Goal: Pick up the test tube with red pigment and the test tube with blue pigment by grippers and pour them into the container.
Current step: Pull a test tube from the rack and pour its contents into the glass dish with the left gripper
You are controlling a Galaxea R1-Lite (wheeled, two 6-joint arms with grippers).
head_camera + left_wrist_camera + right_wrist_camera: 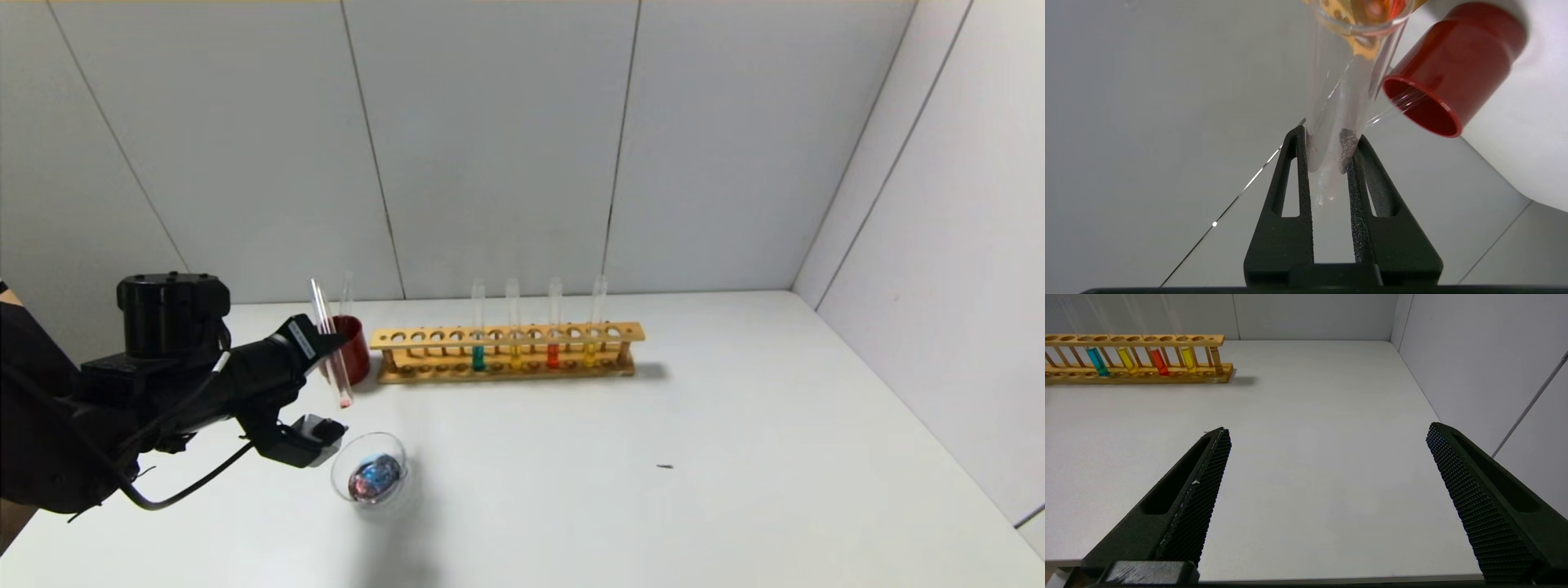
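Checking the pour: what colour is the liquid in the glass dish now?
Blue and red patches, unmixed, in the glass dish; head view.

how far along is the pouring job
Done: the container holds mixed blue and red liquid, and an empty tube stands in the red cup. In hand: the left gripper clamps the red-pigment test tube, nearly drained, beside that cup. Left: probably only parking it. The right gripper is open, idle.

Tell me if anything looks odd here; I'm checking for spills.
No spill shows on the table. The dish already holds mixed red and blue liquid. The left gripper holds a nearly empty tube, only a pink trace at its bottom. A small dark speck lies on the tabletop.
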